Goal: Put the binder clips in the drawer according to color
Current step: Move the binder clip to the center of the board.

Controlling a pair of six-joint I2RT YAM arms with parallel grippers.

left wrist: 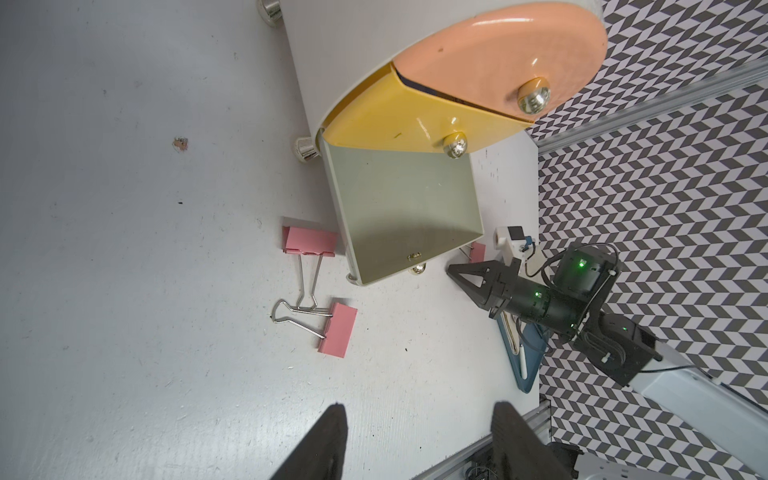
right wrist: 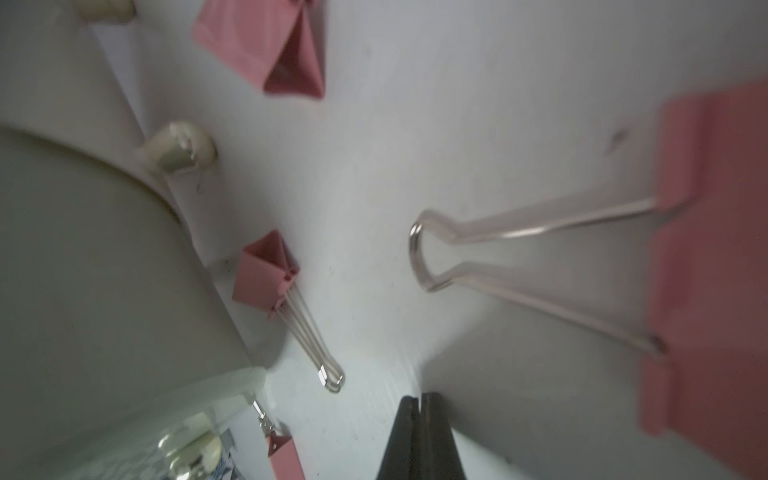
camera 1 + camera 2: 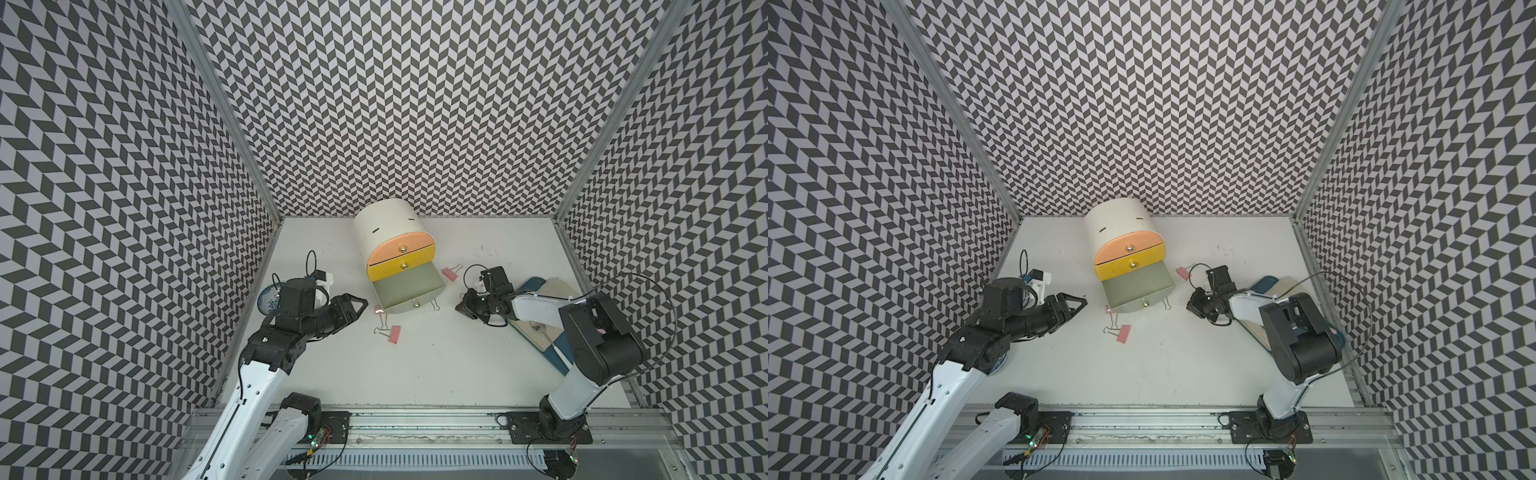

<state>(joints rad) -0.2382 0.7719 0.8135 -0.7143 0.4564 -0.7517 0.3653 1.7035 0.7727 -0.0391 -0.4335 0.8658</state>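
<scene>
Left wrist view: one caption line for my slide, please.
Pink binder clips lie beside the open, empty green drawer.

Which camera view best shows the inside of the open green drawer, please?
The left wrist view: the open green drawer sits close and central, its bare floor plainly visible. Both top views show it smaller, from above. The right wrist view catches only its blurred outer side.

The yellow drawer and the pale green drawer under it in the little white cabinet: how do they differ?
The yellow drawer is glossy yellow; the pale green drawer is dull grey-green. The yellow drawer is pushed in to the rounded white cabinet; the pale green drawer is pulled out, its bare inside showing. Both carry a small round gold knob.
</scene>
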